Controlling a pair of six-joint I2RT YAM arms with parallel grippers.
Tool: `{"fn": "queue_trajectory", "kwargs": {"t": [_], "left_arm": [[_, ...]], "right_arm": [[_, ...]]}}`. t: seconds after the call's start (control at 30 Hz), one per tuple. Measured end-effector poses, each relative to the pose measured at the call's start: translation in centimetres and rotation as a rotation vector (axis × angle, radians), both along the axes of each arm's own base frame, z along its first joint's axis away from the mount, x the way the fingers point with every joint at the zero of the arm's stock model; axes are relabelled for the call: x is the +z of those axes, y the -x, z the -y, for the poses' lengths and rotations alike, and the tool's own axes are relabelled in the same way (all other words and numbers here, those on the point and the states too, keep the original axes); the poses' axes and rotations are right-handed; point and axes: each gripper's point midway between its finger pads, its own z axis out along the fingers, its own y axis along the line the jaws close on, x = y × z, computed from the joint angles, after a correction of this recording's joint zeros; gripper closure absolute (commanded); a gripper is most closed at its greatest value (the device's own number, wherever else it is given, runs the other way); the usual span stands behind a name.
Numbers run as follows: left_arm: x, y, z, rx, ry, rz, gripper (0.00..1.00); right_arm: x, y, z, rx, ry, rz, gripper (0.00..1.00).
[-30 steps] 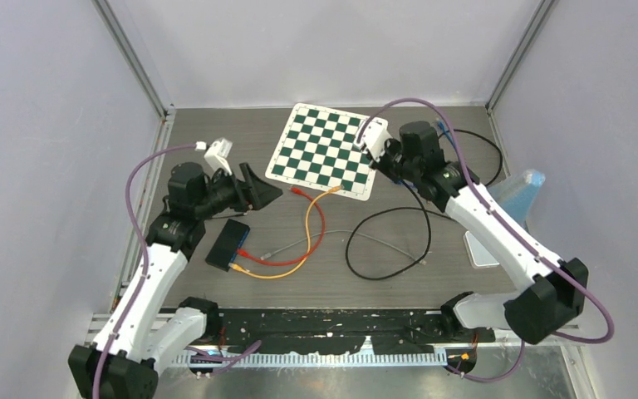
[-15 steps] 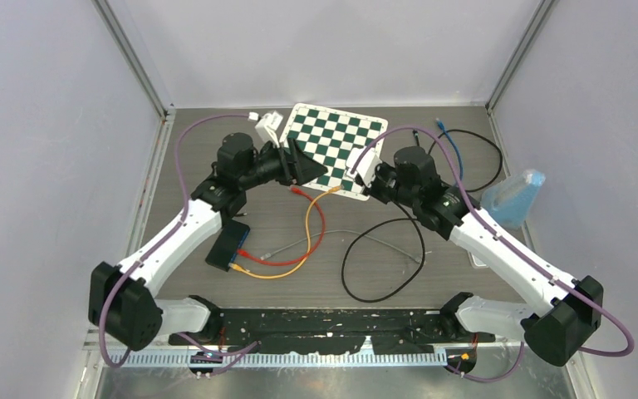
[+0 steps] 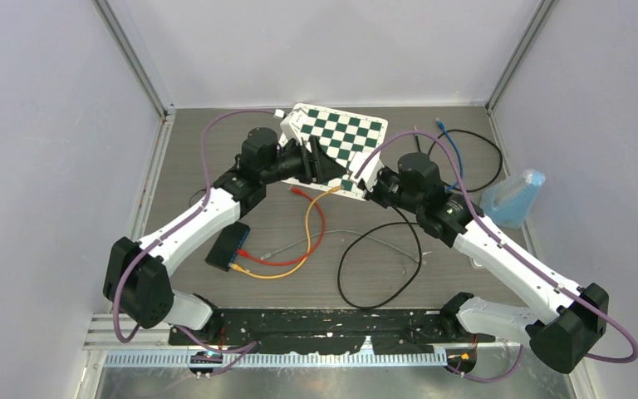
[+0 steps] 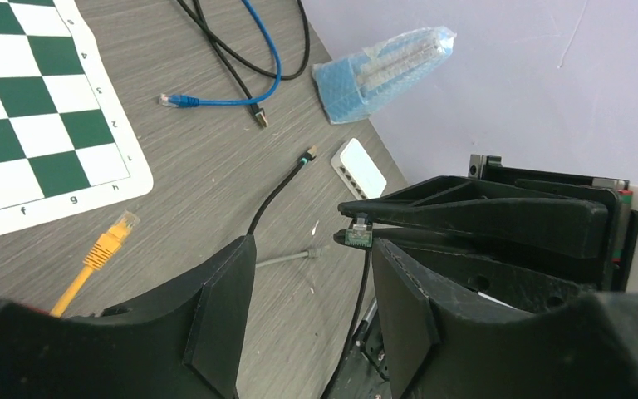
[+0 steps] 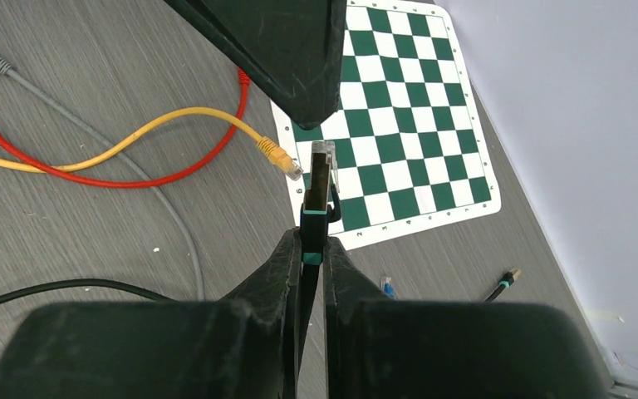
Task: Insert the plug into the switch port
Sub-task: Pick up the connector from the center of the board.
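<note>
**Entry: network plug, held above the table, not yet inserted**

Location: The plug [image 5: 320, 176] is carried in the air near the front edge of the chessboard mat [image 3: 341, 137], between the two arms. It is well apart from the switch [image 3: 227, 243]. The switch is taken to be the dark box at the left, where a red cable [image 3: 320, 224] and an orange cable [image 3: 287, 272] are already seated.

Hands: The right gripper [image 5: 314, 246] is pinched on the black cable [image 3: 382, 258] just behind the plug. The left gripper [image 4: 311, 253] is spread, and the plug is seen just beyond its tips, near one finger. No contact can be made out.

Progress: The plug has been picked up and raised. Carrying it to the switch, lining it up with a free port and seating it are judged to remain. A transfer to the left hand looks likely.

Description: The plug has a clear, squared connector tip on a dark boot with a teal band. It points away from the right fingers, and the cable trails loosely across the table.
</note>
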Motion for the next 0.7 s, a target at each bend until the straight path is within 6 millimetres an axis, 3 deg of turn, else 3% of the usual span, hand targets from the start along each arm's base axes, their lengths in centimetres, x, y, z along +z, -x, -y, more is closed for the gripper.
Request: {"fn": "queue_trajectory", "kwargs": {"t": [0.43,0.7], "left_arm": [[-0.8,0.3,1.3,-0.049,0.006,-0.02,0.47],[-1.7,0.6,2.1,-0.083,0.004,-0.043,0.55]], "right_arm": [[-0.3,0.1,-0.2,-0.005,-0.016,-0.011,0.95],[-0.5,0.1,-0.2,-0.005,-0.015,-0.017,0.95]]}}
